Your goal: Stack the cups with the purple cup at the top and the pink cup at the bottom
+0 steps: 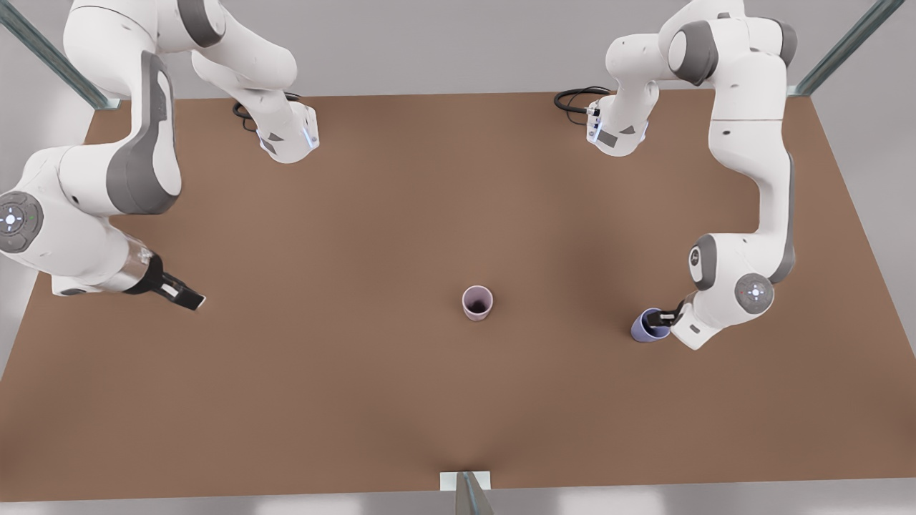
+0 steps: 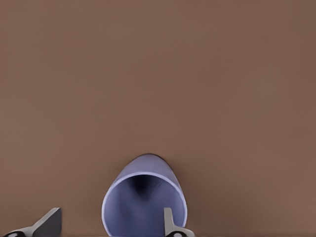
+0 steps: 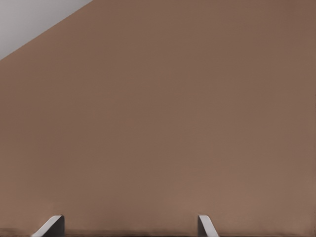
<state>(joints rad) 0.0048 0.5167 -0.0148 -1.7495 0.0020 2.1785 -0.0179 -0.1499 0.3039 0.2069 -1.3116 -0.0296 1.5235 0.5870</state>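
Observation:
The pink cup point(image 1: 477, 302) stands upright near the middle of the brown table point(image 1: 358, 236), with no gripper near it. The purple cup point(image 1: 646, 327) sits toward the front view's right. My left gripper point(image 1: 665, 318) is at this cup's rim. In the left wrist view the purple cup point(image 2: 143, 197) shows its dark inside. One finger of the left gripper point(image 2: 111, 224) reaches over the cup's mouth and the other stays outside its wall, so the fingers are apart. My right gripper point(image 1: 187, 297) waits open over bare table at the front view's left, also seen as the right gripper point(image 3: 128, 227).
Both arm bases point(image 1: 286, 136) stand at the table's far edge with cables beside them. Metal frame posts point(image 1: 469, 493) rise at the near edge and at the far corners. Wide bare table lies between the two cups.

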